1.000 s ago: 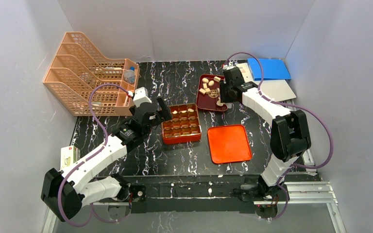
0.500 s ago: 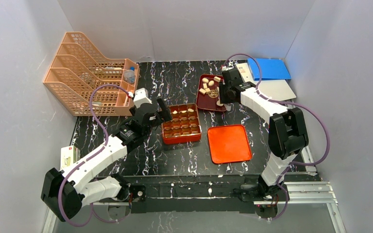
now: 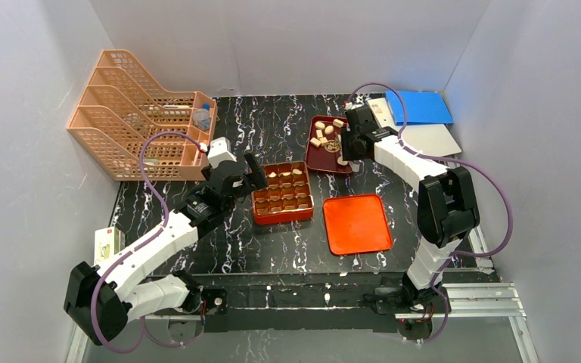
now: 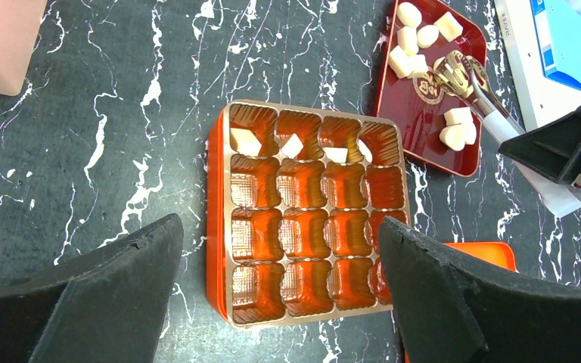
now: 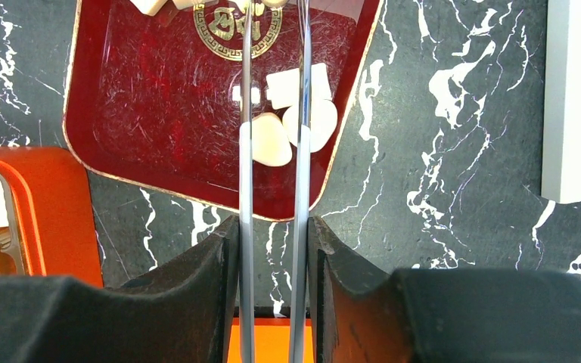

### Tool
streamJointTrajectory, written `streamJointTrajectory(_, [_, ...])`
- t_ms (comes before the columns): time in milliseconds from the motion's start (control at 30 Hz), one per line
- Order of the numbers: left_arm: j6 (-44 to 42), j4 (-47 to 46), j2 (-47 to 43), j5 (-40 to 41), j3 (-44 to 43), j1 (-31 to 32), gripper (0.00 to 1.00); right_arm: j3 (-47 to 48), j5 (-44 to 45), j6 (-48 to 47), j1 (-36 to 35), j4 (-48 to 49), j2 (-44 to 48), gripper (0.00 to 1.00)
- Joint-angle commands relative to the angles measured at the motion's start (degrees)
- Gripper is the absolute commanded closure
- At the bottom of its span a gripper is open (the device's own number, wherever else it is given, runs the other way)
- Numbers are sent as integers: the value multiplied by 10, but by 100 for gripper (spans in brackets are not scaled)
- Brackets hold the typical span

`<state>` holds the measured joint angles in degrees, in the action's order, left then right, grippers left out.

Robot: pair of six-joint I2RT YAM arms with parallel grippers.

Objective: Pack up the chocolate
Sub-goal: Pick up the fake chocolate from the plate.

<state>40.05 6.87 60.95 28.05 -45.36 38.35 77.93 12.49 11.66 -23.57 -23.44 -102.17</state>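
Right gripper (image 5: 272, 227) clamps tongs (image 5: 247, 189), tips cut off at top; left wrist view shows them over the tray (image 4: 416, 136), upper right. Chocolate (image 5: 271, 142) lies there and in the box (image 4: 213, 227), top row. Left gripper (image 4: 280, 227) gapes.

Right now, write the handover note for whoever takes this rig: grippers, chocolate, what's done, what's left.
Left gripper: open and empty, over the compartmented box.
Right gripper: shut on metal tongs, tips over the dark red tray; unclear whether they grip a piece.
Chocolate: four pieces sit in the box's far row, one per cell; the rest lie loose in the tray.
Done: one row filled.
Left: the other cells in view are empty. Tong the loose pieces across into them.
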Motion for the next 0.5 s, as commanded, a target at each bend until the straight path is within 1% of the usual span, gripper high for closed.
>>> streamJointTrajectory(0, [0, 4, -12, 10, -2, -3, 2, 26, 11, -2, 3, 12, 9, 99])
streamJointTrajectory(467, [1, 12, -21, 13, -5, -4, 2, 37, 9, 0, 3, 6, 37, 99])
